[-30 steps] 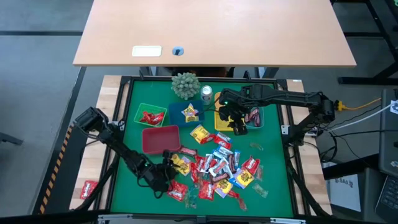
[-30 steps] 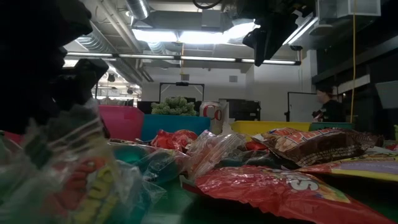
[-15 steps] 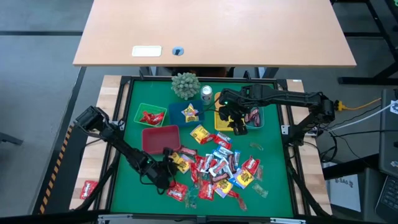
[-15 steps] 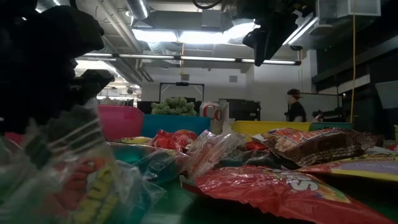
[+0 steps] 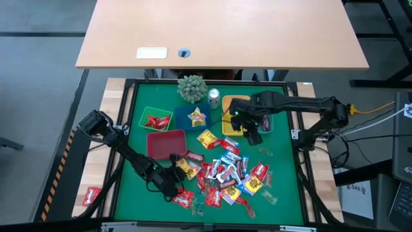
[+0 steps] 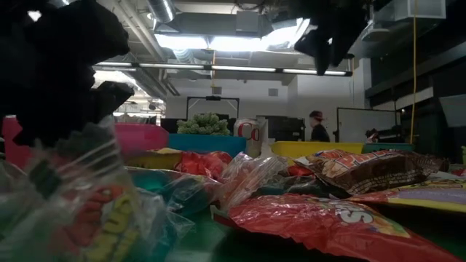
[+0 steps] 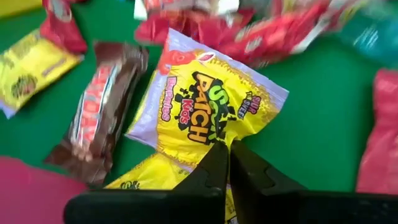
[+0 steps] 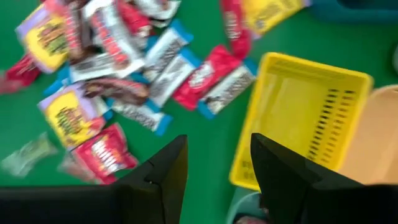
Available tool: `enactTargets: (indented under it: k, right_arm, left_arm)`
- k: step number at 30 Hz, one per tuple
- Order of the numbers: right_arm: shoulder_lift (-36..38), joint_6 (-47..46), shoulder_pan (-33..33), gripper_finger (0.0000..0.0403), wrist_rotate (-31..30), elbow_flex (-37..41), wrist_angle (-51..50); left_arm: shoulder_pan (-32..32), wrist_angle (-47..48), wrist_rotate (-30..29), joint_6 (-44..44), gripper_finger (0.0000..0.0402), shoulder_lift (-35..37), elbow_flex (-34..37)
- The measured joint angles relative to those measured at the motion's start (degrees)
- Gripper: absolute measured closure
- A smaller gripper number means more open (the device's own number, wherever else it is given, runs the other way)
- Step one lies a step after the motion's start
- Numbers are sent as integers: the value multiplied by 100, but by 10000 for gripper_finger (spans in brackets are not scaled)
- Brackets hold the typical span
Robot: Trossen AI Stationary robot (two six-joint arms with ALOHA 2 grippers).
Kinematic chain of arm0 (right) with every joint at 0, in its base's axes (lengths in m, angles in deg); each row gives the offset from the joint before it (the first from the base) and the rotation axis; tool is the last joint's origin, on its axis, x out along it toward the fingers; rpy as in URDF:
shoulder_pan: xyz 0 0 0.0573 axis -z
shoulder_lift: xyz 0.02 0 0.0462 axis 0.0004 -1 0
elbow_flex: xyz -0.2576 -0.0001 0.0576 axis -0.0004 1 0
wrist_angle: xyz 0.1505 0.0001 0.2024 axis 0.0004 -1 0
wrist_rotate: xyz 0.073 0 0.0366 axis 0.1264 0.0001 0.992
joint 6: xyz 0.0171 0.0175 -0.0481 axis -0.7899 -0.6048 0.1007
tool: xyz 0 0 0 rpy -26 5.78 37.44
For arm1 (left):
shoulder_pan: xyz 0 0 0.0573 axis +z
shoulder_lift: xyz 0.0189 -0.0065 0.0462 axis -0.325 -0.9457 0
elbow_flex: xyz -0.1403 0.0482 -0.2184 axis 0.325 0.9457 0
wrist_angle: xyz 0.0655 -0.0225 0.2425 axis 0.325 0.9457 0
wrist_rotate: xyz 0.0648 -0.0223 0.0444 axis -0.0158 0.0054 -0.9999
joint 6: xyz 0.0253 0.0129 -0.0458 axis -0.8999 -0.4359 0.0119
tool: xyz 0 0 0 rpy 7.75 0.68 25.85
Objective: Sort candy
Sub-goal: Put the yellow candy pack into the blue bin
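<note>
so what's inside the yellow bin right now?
The yellow bin looks empty in the right wrist view: bare floor and slotted wall. The right end effector covers its near corner.

Right gripper [image 8: 214, 177] parted above the green mat [image 8: 205, 140]; candy [image 8: 124, 62] scattered just beside an empty yellow bin [image 8: 298, 121].
</note>
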Motion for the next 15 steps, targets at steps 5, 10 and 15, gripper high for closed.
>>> enactTargets:
  k: [5, 10, 15]
  right_arm:
    - [174, -286, -543, 228, 4, 102, -180]
    - [539, -577, -1065, 228, 2, 432, -170]
    - [1018, -1152, -1414, 228, -124, 820, -73]
  left_arm:
    - [-2, -10, -6, -32, 401, 0, -281]
    - [-4, -13, -11, -93, 401, 0, -532]
    - [15, -16, -42, -580, 401, 0, -794]
